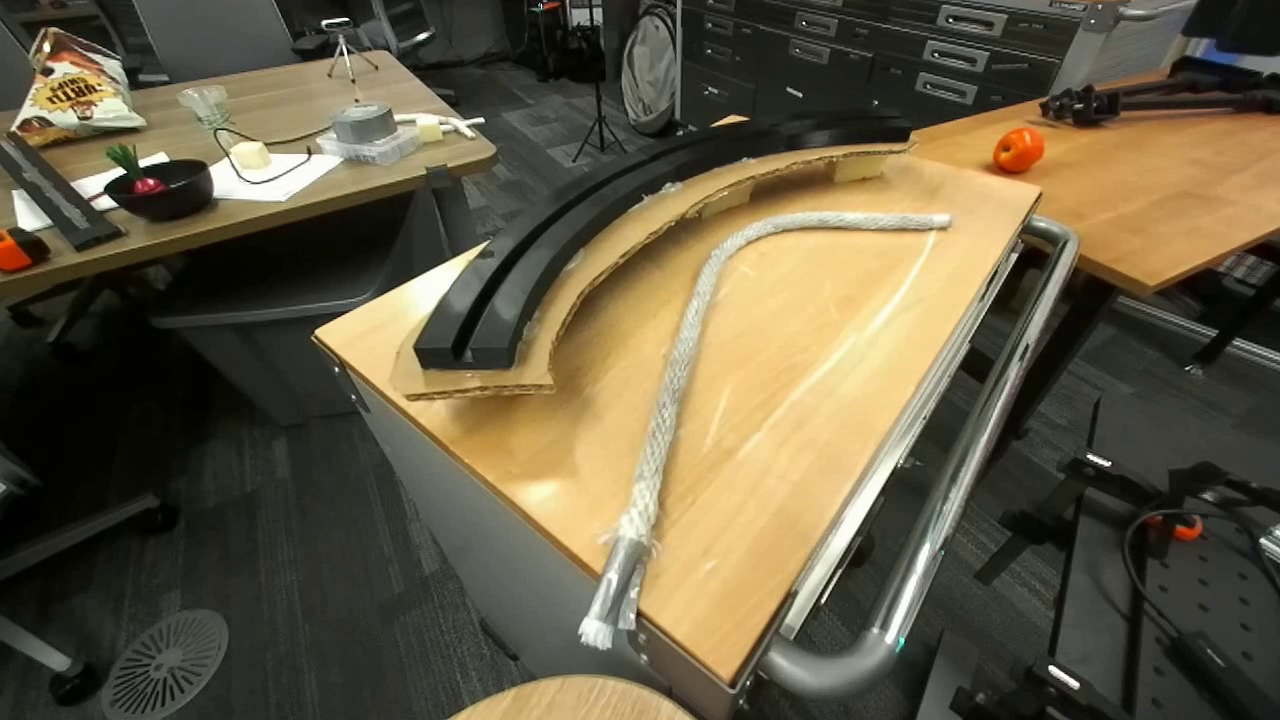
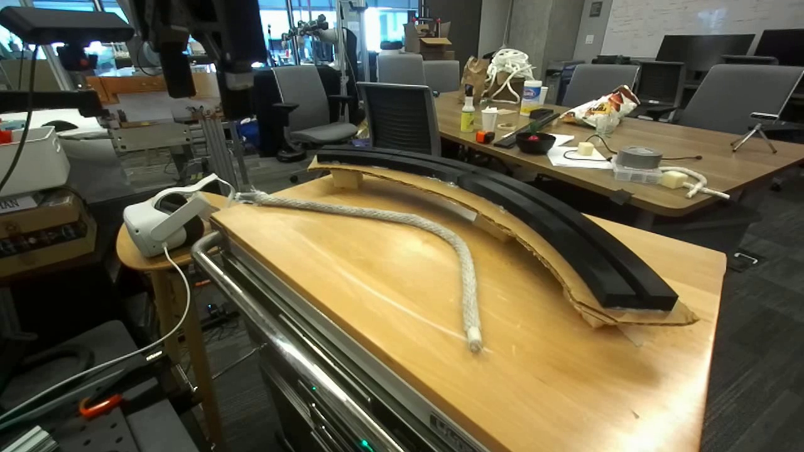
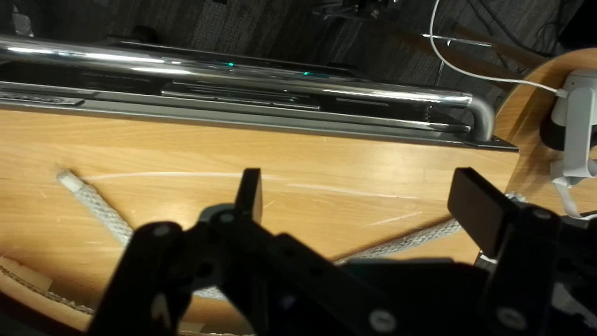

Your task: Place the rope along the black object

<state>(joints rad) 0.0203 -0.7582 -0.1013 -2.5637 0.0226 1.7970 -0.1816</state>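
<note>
The gripper (image 3: 358, 192) stood spread wide. In an exterior view, the rope (image 1: 690, 322) lay mid-frame, apart from the black object (image 1: 600, 212).

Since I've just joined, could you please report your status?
Hand open, empty. Braided rope bent across wooden worktop, apart from grooved black arc. Cardboard base protruding toward rope, perhaps in the way.

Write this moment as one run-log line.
gripper: open, nothing held | rope: bent on wooden top, one end overhanging, apart from black object | placement: not yet done
</note>
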